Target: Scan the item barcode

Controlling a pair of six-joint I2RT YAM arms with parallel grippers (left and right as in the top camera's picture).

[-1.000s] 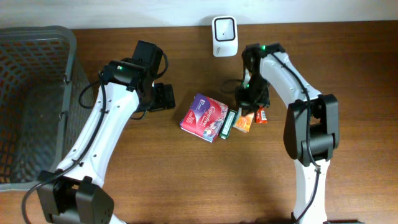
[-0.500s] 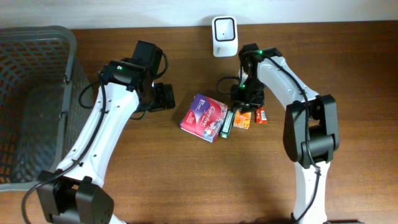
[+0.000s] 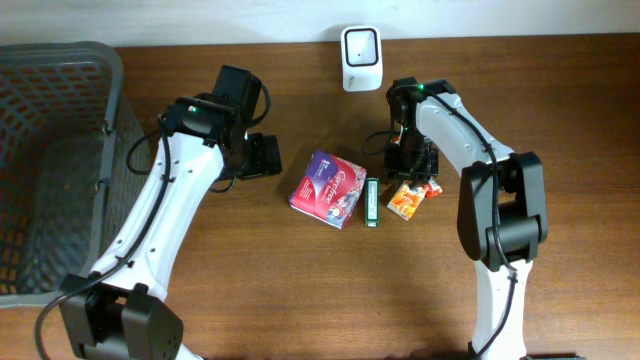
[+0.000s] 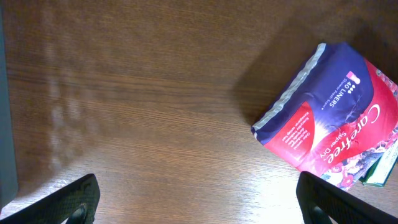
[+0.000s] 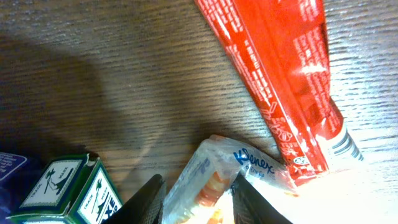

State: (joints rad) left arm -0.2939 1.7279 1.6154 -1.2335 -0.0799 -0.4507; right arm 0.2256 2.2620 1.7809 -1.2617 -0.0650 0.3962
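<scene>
The white scanner [image 3: 360, 58] stands at the table's far edge. An orange Kleenex tissue pack [image 3: 405, 200] [image 5: 205, 186] lies below it. My right gripper [image 3: 411, 172] [image 5: 198, 208] has a finger against each side of the pack and is closing on it. A red wrapper [image 3: 432, 187] [image 5: 280, 81] lies beside it. A green box [image 3: 372, 202] [image 5: 65, 190] and a purple Carefree pack [image 3: 328, 188] [image 4: 336, 118] sit to the left. My left gripper [image 3: 262, 157] [image 4: 199, 199] hovers open over bare wood, left of the purple pack.
A grey mesh basket [image 3: 110, 110] fills the table's left end. Bare wood shows in front of the items and to the right of my right arm.
My right gripper, shut and empty a second ago, now has the tissue pack between its fingers. The pack has slid right and turned away from the green box. The left arm is still.
</scene>
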